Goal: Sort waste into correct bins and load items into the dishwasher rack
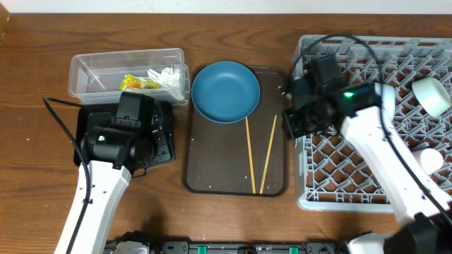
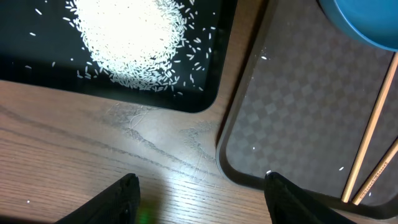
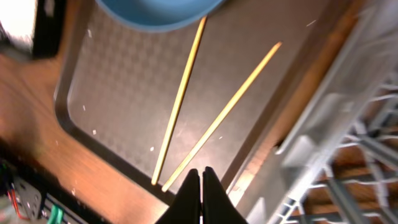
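The large blue dish [image 1: 225,91] sits at the far end of the brown serving tray, with two wooden chopsticks [image 1: 259,154] below it; they also show in the right wrist view [image 3: 208,109]. The clear tub [image 1: 95,70] holds the yellow-green wrapper [image 1: 134,82] and white tissue [image 1: 166,76]. The black tray [image 2: 124,93] holds the heap of rice [image 2: 127,40]; my left arm hides it from overhead. My left gripper [image 2: 199,196] is open over bare table by the tray corner. My right gripper [image 3: 201,180] is shut and empty between the serving tray and the grey rack [image 1: 367,190].
The brown serving tray [image 1: 212,169] lies in the middle. A pale cup [image 1: 432,96] and a white bowl [image 1: 431,159] rest in the rack's right side. A black cable loops over the rack's far left corner.
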You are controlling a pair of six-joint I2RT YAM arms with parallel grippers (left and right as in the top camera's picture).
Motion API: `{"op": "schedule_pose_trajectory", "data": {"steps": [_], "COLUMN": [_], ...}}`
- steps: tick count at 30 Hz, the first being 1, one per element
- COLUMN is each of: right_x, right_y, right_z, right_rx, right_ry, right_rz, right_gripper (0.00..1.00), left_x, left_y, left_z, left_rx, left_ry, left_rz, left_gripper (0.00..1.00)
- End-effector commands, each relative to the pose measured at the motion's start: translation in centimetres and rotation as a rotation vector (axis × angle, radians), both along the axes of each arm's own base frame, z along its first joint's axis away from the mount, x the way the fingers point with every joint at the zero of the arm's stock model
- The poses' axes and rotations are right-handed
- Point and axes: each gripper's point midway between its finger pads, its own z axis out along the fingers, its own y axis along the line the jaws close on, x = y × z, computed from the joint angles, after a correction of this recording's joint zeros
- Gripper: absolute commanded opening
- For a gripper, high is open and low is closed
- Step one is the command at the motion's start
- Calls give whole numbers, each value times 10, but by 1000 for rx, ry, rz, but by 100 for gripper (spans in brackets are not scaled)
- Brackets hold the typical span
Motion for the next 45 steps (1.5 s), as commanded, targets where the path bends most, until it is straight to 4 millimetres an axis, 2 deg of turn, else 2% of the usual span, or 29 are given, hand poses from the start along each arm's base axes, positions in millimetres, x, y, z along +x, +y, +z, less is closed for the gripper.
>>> {"op": "schedule_pose_trajectory", "data": {"steps": [1, 6, 9, 17, 23, 29, 32, 39, 45], "right_x": [-4, 6, 9, 23, 28, 36, 43, 69, 91], "right_y": [-6, -39, -59, -101, -121, -124, -120, -111, -104], "right_z": [-29, -57, -66, -63, -61, -60, -60, -57, -57], "right_rx": [-99, -298, -409, -573, -607, -591, -564, -510, -469], "right_ry": [62, 92, 92, 29, 19, -4, -27, -124, -194], "right_rz": [-26, -158, -228, -370, -419, -444, -450, -454, -451], "right_gripper": [1, 1, 1, 1, 1, 2, 13, 1, 1], "left_x": [2, 2, 2, 2, 2, 2, 2, 2, 2], "left_y": [4, 4, 4, 4, 4, 4, 4, 4, 4], "left_z": [1, 1, 1, 1, 1, 1, 1, 1, 1], "left_rx": [20, 20, 20, 20, 20, 20, 20, 19, 19], "left_ry": [-2, -2, -2, -1, -1, -1, -1, -1, -1], "left_rz": [4, 4, 3, 4, 4, 4, 4, 6, 6], "left_gripper": [67, 67, 66, 67, 67, 67, 67, 67, 67]}}
